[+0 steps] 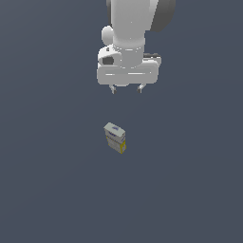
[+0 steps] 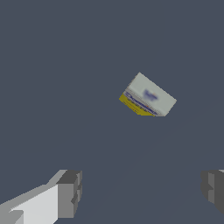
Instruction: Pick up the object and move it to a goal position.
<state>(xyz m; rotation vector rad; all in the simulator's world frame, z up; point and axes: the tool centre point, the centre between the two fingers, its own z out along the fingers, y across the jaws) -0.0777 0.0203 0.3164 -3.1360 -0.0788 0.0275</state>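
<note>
The object is a small rectangular carton point(image 1: 115, 137) with a pale grey-green top, grey printed faces with a blue mark and a yellow edge. It stands on the dark grey floor near the middle of the exterior view. It also shows in the wrist view point(image 2: 148, 96), turned at an angle. My gripper point(image 1: 126, 88) hangs open and empty above and behind the carton, well apart from it. In the wrist view the gripper point(image 2: 142, 190) shows two grey fingertips point(image 2: 70, 192) spread wide, with the carton ahead of them.
A plain dark grey floor point(image 1: 47, 180) fills both views. The white arm point(image 1: 133, 28) comes down from the top of the exterior view.
</note>
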